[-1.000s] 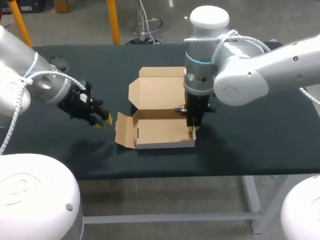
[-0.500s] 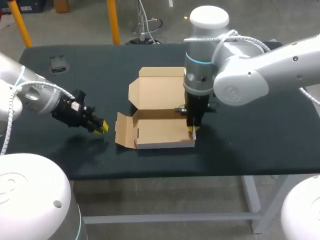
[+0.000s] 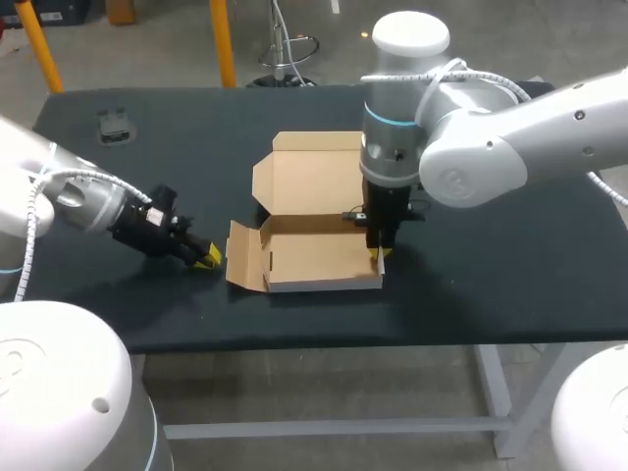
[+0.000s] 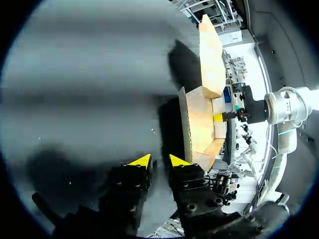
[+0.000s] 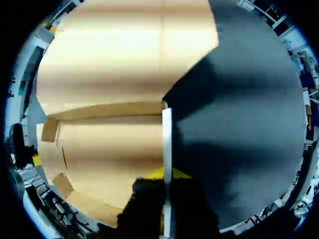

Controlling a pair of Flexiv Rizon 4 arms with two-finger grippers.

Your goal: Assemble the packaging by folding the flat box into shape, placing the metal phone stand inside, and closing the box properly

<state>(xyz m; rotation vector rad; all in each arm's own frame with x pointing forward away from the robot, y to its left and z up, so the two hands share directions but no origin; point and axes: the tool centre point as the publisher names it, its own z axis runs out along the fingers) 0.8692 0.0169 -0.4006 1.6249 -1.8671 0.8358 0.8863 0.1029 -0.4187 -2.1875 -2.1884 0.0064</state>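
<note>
The brown cardboard box [image 3: 314, 253] lies half folded at mid-table, its lid [image 3: 316, 177] open toward the back and its left flap [image 3: 244, 257] sticking out. My right gripper [image 3: 378, 255] points straight down and is shut on the box's right side wall [image 5: 167, 139], one yellow tip on each side of it. My left gripper [image 3: 208, 257] lies low over the cloth just left of the left flap, its fingers a little apart with nothing between them. In the left wrist view the box [image 4: 202, 114] stands ahead of my left gripper [image 4: 159, 160]. The dark metal phone stand [image 3: 114, 126] sits at the back left.
The black cloth table [image 3: 491, 275] runs wide to the right of the box. Its front edge [image 3: 324, 343] is close below the box. A free strip lies between the left flap and the phone stand.
My left arm has swung lower and nearer to the box's left flap, and its fingers have narrowed. The right arm and the box have not moved.
</note>
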